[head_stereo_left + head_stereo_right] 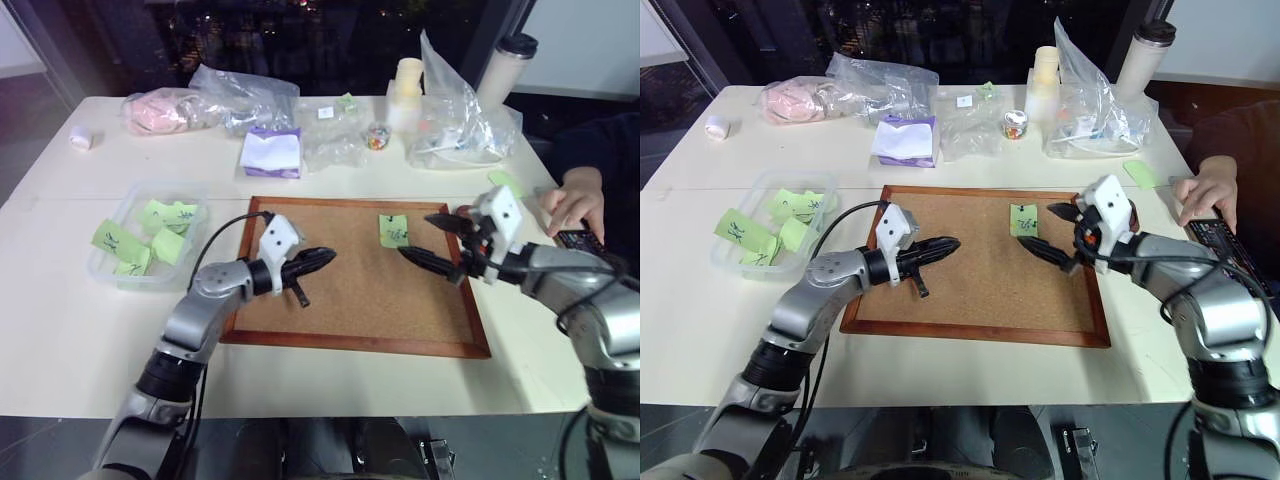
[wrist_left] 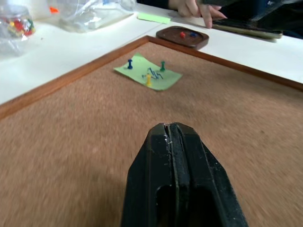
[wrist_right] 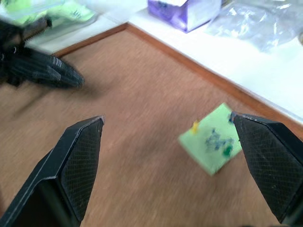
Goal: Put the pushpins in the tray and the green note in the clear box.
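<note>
Item: small square light-green sticky note [image 1: 394,231], fixed by blue, yellow and green pushpins [image 2: 148,80] near the far edge of the wood-framed cork board [image 1: 350,330]. Small reddish-brown tray [image 2: 182,37], seemingly holding two pins, just off the board's right edge. Shallow clear plastic box [image 1: 108,268] by the table's left edge. Left gripper [image 1: 322,259] clenched, empty; right gripper [image 1: 432,240] released beside the note. Advice: pinch one pinhead, pull straight up.
</note>
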Available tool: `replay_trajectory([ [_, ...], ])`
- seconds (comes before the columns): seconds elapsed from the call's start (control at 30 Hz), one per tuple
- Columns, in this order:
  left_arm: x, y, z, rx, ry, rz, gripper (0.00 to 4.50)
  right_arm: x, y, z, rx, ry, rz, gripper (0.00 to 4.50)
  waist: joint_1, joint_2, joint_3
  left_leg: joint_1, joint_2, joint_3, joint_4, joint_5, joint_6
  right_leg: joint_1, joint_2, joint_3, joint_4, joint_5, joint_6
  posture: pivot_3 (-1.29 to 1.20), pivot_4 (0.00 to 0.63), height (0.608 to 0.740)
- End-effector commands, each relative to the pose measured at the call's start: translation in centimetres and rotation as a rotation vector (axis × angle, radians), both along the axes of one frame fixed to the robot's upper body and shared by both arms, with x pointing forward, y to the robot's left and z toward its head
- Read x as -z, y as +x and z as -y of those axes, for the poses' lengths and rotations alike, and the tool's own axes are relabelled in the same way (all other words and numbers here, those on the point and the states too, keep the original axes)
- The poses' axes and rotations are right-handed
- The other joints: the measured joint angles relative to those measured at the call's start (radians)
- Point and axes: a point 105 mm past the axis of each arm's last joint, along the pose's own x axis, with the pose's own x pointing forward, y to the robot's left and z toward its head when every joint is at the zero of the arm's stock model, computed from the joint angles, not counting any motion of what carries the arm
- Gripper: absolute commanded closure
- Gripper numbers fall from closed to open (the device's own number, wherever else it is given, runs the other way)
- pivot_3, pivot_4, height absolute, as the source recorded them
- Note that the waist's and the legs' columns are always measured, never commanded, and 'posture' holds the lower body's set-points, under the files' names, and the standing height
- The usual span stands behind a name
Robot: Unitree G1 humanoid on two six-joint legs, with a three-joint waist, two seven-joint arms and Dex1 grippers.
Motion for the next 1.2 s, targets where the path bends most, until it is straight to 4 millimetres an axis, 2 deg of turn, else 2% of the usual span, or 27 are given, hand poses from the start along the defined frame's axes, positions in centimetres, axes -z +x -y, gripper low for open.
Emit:
replay_trajectory([
  [0.03, 0.7, 0.6, 0.9, -0.021, 0.010, 0.017, 4.48, -0.2, 2.2, -0.3, 0.072, 0.019, 0.016, 0.00, 0.000, 0.000, 0.000, 0.000, 0.000, 0.000, 0.000, 0.000, 0.000, 0.000, 0.000, 0.000, 0.000, 0.000, 0.000, 0.00, 0.150, 0.740],
  [0.13, 1.9, 0.6, 1.4, -0.035, -0.001, -0.016, 4.48, 1.1, 5.1, -0.9, 0.141, -0.023, -0.014, 0.00, -0.003, 0.000, 0.000, 0.000, 0.000, 0.001, -0.001, 0.000, 0.000, -0.001, 0.000, 0.000, 0.000, 0.000, 0.000, 0.00, 0.150, 0.740],
  [0.23, 2.5, 0.8, 1.5, -0.053, 0.005, -0.025, 4.50, 1.4, 6.3, -1.2, 0.150, -0.029, -0.018, 0.76, 0.001, 0.000, 0.000, -0.001, 0.000, 0.001, -0.001, 0.000, 0.000, -0.002, 0.000, 0.000, 0.000, 0.000, 0.000, 0.00, 0.150, 0.740],
  [0.3, 2.6, 1.0, 1.5, -0.066, 0.010, -0.018, 4.50, 1.8, 6.8, -1.6, 0.141, -0.041, -0.020, 1.65, 0.002, 0.001, 0.000, -0.001, 0.000, 0.001, -0.001, 0.000, 0.000, -0.002, -0.001, 0.000, 0.000, 0.000, 0.000, 0.00, 0.150, 0.740],
  [0.5, 3.0, 0.9, 1.5, -0.077, 0.027, -0.007, 4.50, 2.7, 8.1, -1.6, 0.158, -0.063, -0.039, 1.65, -0.001, 0.001, -0.001, 0.000, 0.000, 0.002, 0.000, 0.000, -0.001, -0.001, -0.002, 0.000, 0.001, 0.000, 0.000, 0.00, 0.150, 0.740],
  [0.87, 4.2, 0.4, 1.2, -0.082, 0.050, -0.024, 4.50, 3.7, 8.5, -0.6, 0.166, -0.073, -0.061, 1.65, -0.003, 0.002, -0.001, 0.000, 0.000, 0.002, -0.001, 0.000, 0.000, -0.001, -0.002, 0.000, 0.001, 0.000, 0.000, 0.00, 0.150, 0.740],
  [0.97, 4.4, 0.4, 1.1, -0.086, 0.053, -0.029, 4.50, 3.9, 8.6, -0.6, 0.165, -0.079, -0.062, 2.52, -0.004, 0.002, -0.001, 0.000, 0.000, 0.002, -0.001, 0.000, -0.001, -0.001, -0.002, 0.000, 0.001, 0.000, 0.000, 0.00, 0.150, 0.740],
  [1.1, 5.1, 0.5, 0.7, -0.101, 0.074, -0.044, 4.50, 4.1, 8.7, -0.6, 0.167, -0.080, -0.067, 4.48, -0.004, 0.003, -0.002, 0.000, 0.000, 0.002, -0.001, 0.000, -0.001, -0.001, -0.002, 0.000, 0.001, 0.000, 0.000, 0.00, 0.150, 0.740],
  [1.2, 5.9, 0.6, 0.3, -0.114, 0.104, -0.055, 4.50, 4.1, 8.9, -0.8, 0.163, -0.079, -0.060, 4.48, -0.004, 0.004, -0.002, 0.000, 0.000, 0.002, -0.001, 0.000, 0.000, -0.001, -0.002, 0.000, 0.001, 0.000, 0.000, 0.00, 0.150, 0.740],
])
